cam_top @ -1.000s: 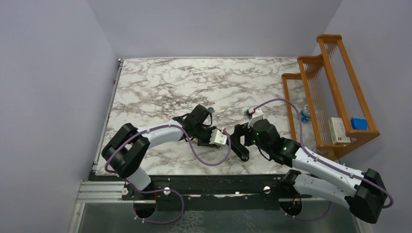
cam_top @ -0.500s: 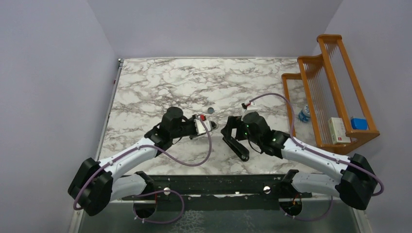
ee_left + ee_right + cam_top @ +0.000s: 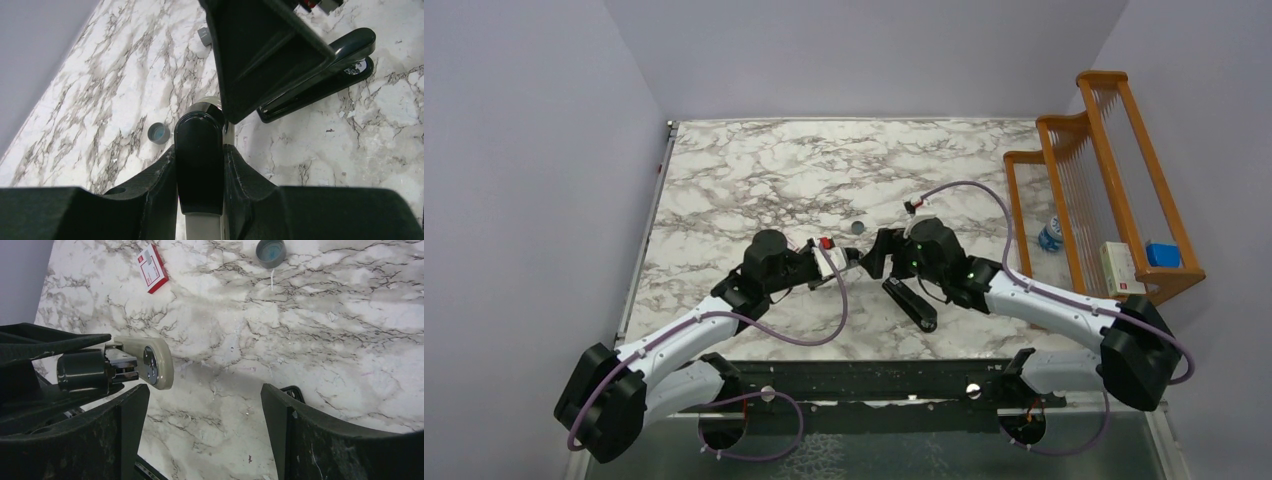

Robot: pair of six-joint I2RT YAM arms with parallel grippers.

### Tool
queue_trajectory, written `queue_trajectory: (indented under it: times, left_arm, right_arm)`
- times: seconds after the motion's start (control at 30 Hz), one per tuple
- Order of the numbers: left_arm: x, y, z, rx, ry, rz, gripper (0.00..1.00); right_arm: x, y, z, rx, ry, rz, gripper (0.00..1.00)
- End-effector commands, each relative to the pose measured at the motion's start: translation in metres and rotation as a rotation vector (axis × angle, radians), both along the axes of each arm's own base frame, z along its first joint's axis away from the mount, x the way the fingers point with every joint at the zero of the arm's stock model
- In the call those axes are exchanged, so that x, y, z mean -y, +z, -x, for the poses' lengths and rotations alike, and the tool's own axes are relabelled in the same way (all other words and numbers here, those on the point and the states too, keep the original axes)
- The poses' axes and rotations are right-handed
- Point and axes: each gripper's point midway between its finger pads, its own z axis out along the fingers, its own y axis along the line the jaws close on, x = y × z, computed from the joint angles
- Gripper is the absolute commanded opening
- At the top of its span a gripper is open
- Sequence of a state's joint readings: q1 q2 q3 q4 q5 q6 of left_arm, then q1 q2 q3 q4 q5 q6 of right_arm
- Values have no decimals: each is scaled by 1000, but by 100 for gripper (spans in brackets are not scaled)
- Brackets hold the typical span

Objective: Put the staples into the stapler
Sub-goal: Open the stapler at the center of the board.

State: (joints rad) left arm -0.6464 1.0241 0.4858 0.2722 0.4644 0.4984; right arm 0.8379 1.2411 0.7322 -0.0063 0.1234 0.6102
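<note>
My left gripper (image 3: 848,262) (image 3: 200,150) is shut on a small beige-and-black stapler (image 3: 199,165) (image 3: 152,362), held above the table near its middle. The stapler's beige end with a chrome rivet points at my right gripper (image 3: 876,262) (image 3: 204,396). That gripper is open, with only bare marble between its fingers, and hovers just right of the held stapler. A second, black stapler (image 3: 911,302) (image 3: 327,75) lies on the table below the right gripper. The white-and-red staple box (image 3: 152,268) lies shut on the marble. No loose staples show.
A small dark round disc (image 3: 857,227) (image 3: 159,133) (image 3: 270,251) sits just beyond both grippers. A wooden rack (image 3: 1124,190) stands at the right edge with a white box (image 3: 1119,268), a blue item (image 3: 1162,254) and a blue-and-white cylinder (image 3: 1051,235).
The left arm has swung back and to the left, carrying the held stapler away from the near edge. The right gripper followed it left and farther back, staying open. The black stapler stayed put.
</note>
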Motion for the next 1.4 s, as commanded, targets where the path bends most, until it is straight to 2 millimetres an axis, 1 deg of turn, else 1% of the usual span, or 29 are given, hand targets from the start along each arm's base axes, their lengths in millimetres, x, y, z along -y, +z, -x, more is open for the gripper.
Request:
queue_trajectory:
  times: [0.0,0.07,0.13,0.23,0.4,0.57,0.63,0.73,0.9,1.07,1.13,1.17,1.2,1.23,1.3,1.37]
  left_arm:
    - [10,36,3,99,-65,93,0]
    - [11,38,6,101,-83,99,0]
    - [12,40,9,100,-94,108,0]
    - [11,46,12,109,-100,132,0]
    - [8,63,13,132,-75,190,0]
    - [8,85,14,141,-59,271,0]
    - [7,96,12,148,-39,317,0]
    - [3,112,8,156,5,390,0]
    - [1,135,5,189,25,461,0]
    - [2,152,6,221,11,481,0]
    - [2,157,6,229,8,488,0]
    - [2,161,6,233,15,496,0]
    - [-1,167,4,236,29,515,0]
    - [-4,175,2,241,53,545,0]
    - [-14,194,-1,267,104,617,0]
    - [-22,211,-2,301,140,666,0]
  right_arm:
    - [-18,7,-11,20,29,-52,82]
    - [-22,3,-15,11,35,-62,76]
    - [-25,5,-18,17,46,-84,69]
    - [-30,12,-20,42,80,-143,63]
    - [-33,32,-19,73,131,-267,57]
    - [-31,51,-18,81,149,-357,49]
    - [-29,62,-20,94,144,-389,46]
    - [-26,78,-23,121,127,-416,42]
    - [-26,103,-34,147,103,-457,26]
    - [-34,124,-40,173,128,-493,21]
    - [-34,127,-43,181,122,-497,17]
    - [-34,126,-45,178,110,-495,12]
    - [-33,123,-47,164,92,-488,4]
    - [-30,117,-51,139,63,-478,1]
    - [-26,107,-56,85,26,-468,1]
    - [-23,100,-58,56,20,-471,1]
